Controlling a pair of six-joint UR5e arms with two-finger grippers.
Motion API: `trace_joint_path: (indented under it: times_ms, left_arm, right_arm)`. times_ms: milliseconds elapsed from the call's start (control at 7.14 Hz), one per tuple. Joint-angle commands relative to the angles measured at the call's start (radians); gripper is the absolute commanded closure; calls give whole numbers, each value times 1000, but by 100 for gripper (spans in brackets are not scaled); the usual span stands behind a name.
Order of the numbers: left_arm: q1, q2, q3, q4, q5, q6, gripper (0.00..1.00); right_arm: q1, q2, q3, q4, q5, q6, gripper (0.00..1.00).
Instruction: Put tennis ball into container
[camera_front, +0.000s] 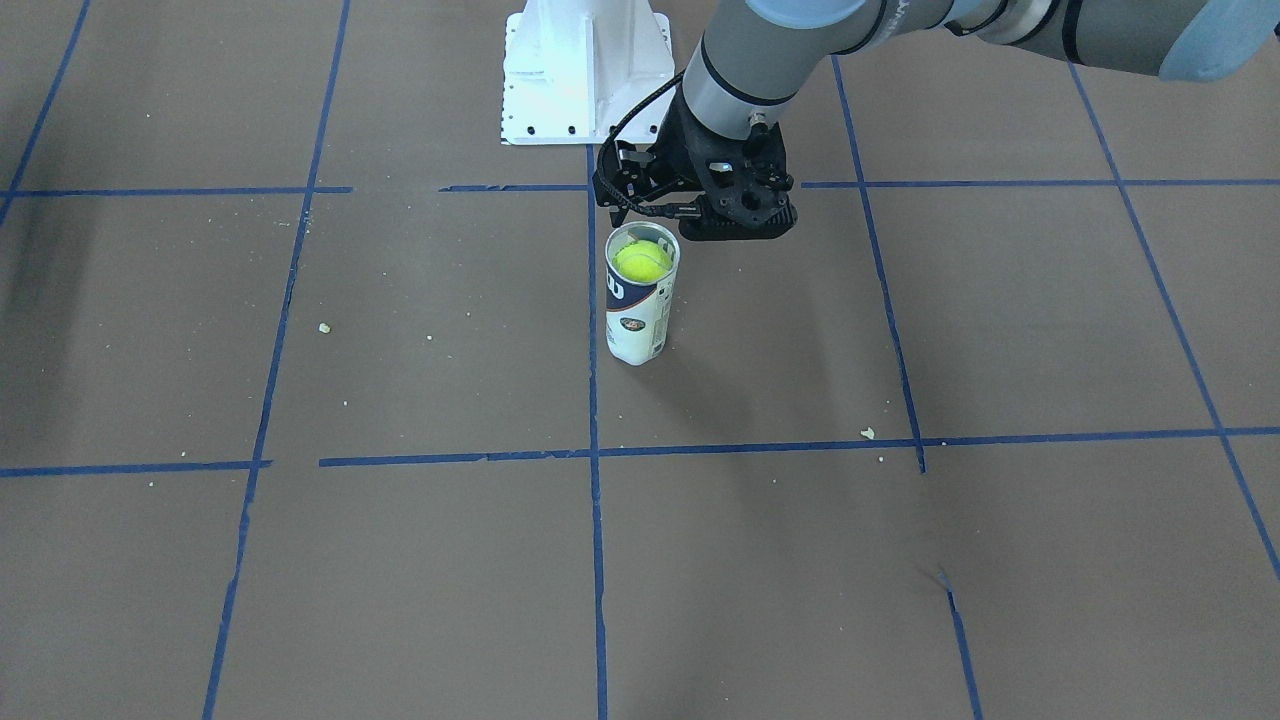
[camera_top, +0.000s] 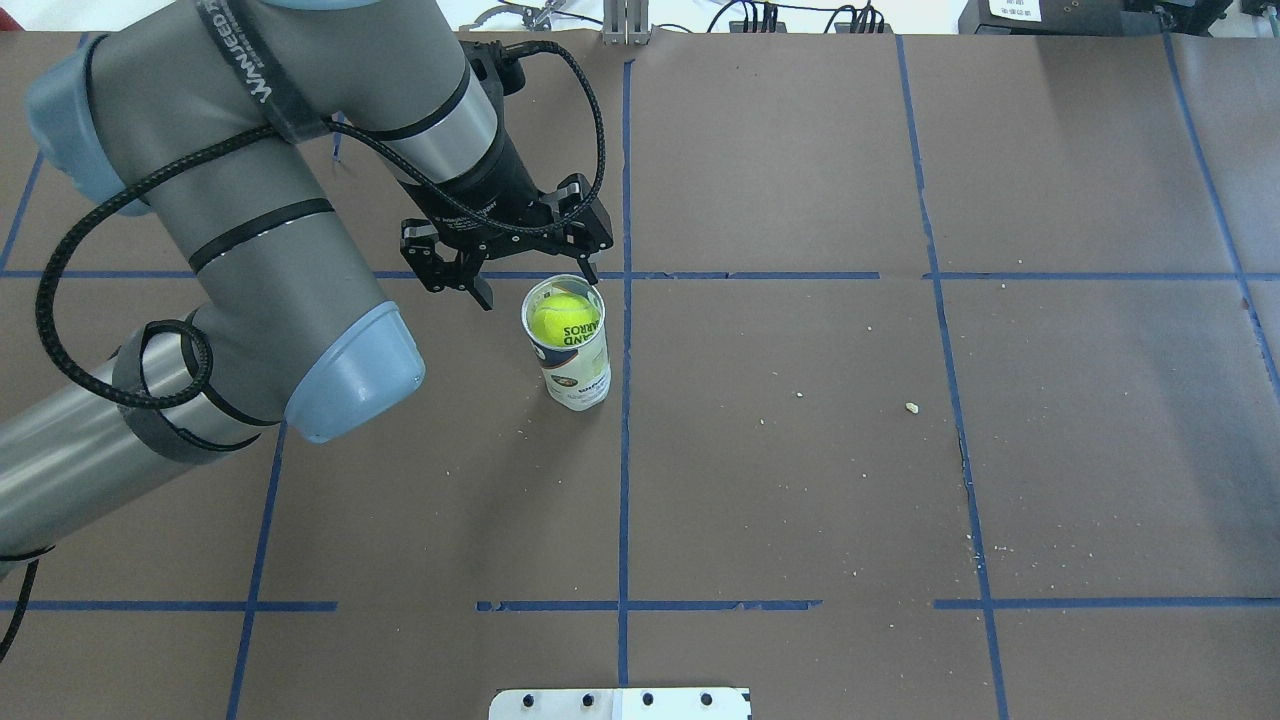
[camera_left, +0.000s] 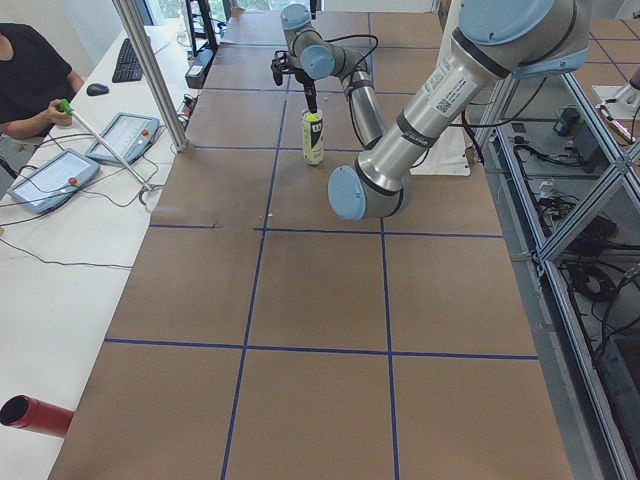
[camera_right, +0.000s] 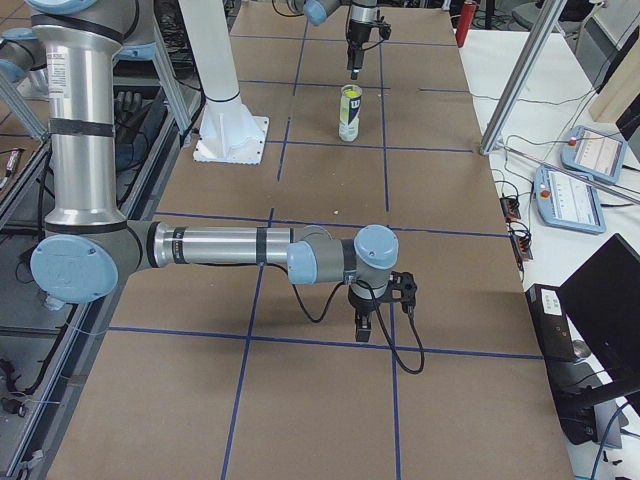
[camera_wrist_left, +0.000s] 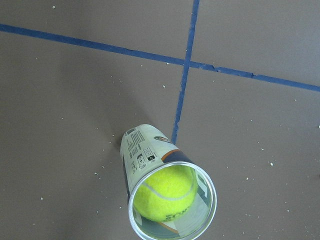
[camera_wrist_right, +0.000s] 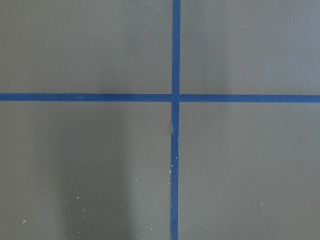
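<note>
The tennis ball (camera_top: 562, 318) sits inside the container (camera_top: 575, 372), an upright clear tube with a white and navy label, near the table's middle line. From the front, the tennis ball (camera_front: 642, 260) shows through the open mouth of the container (camera_front: 637, 325). My left gripper (camera_top: 536, 282) hangs open just above and behind the tube's rim, holding nothing. The left wrist view looks down on the tennis ball (camera_wrist_left: 165, 194) within the container (camera_wrist_left: 145, 152). My right gripper (camera_right: 375, 318) shows clearly only in the exterior right view, low over the table; I cannot tell its state.
The white robot base (camera_front: 585, 70) stands behind the tube. Blue tape lines (camera_top: 624, 450) form a grid on the brown table. Small crumbs (camera_top: 911, 407) lie scattered right of the tube. An operator (camera_left: 30, 80) sits at a side desk with tablets.
</note>
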Motion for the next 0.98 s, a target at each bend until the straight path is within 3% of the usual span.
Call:
trace_joint_path:
  times_ms: [0,140,420,840]
  left_arm:
    - [-154,52,-35,1,-82,20,0]
    - [-238,101,-42,1,-139,91,0]
    - [-358,235,-77,-1,-155,237,0]
    - [-510,501,-45,-1,-136,808,0]
  right_arm:
    - [0,0,0,0,0,0,0]
    - [0,0,0,0,0,0,0]
    - [0,0,0,0,0,0,0]
    - [-2,0,0,0,0,0,0]
